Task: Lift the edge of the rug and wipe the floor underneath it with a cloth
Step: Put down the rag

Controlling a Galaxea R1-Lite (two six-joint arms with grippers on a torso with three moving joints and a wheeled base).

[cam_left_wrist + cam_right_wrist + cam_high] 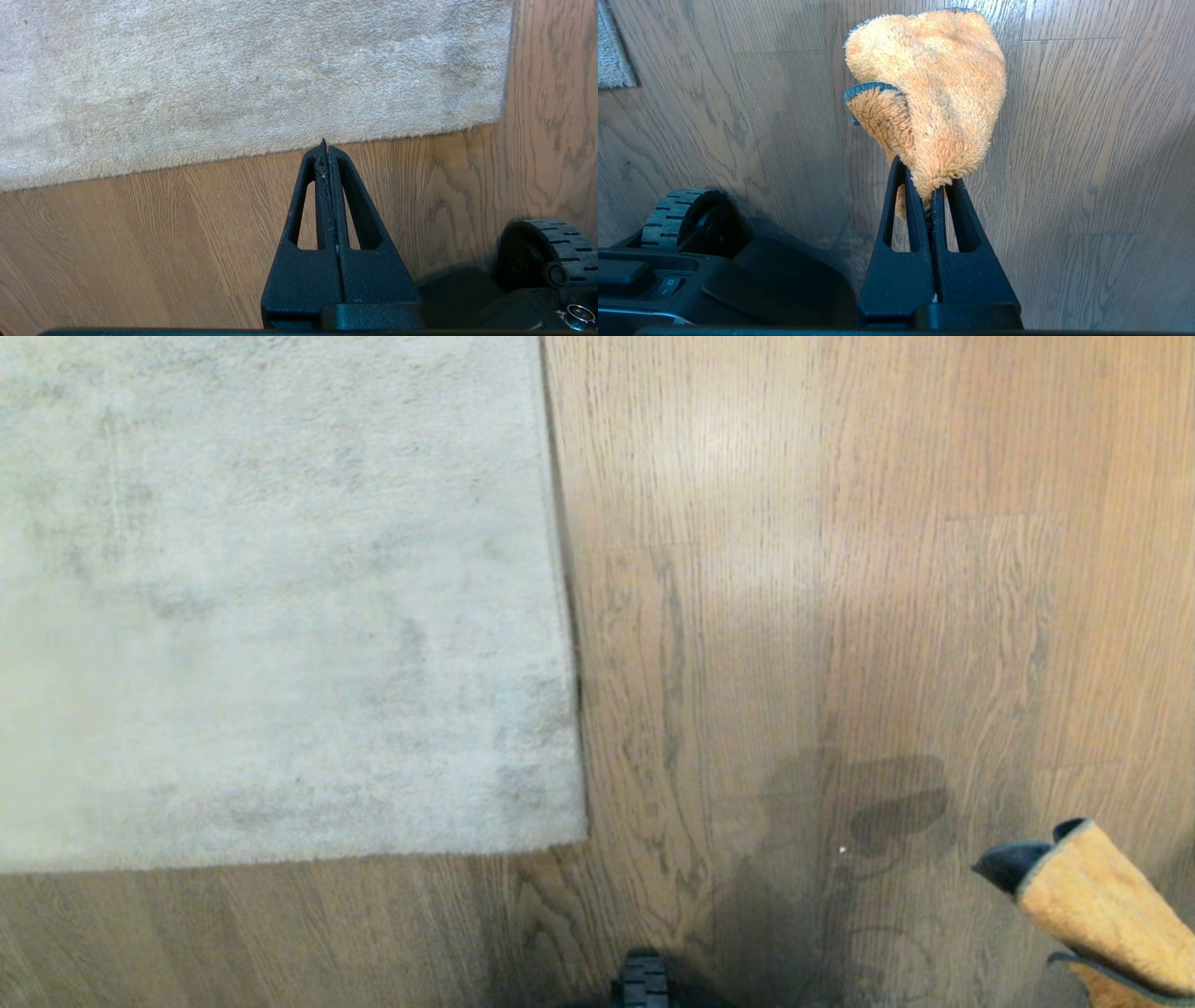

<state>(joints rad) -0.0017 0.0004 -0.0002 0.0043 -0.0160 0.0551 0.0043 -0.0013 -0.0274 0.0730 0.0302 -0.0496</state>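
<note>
The pale grey rug [271, 597] lies flat on the brown plank floor [840, 569], filling the left of the head view. Its near rug edge [280, 861] and right border [565, 597] meet at a corner [581, 835]. The orange fluffy cloth [1102, 915] with dark trim pokes into the head view at the lower right. My right gripper [930, 184] is shut on the cloth [934, 93], held above bare floor. My left gripper [324, 148] is shut with nothing in it, hovering over the floor [140, 233] just short of the rug edge [233, 156].
A black wheel [642, 982] of my base shows at the bottom middle of the head view. It also appears as the wheel [546, 252] beside the left gripper and the wheel [675, 217] near the right gripper. A dark shadow patch [896, 807] lies on the planks.
</note>
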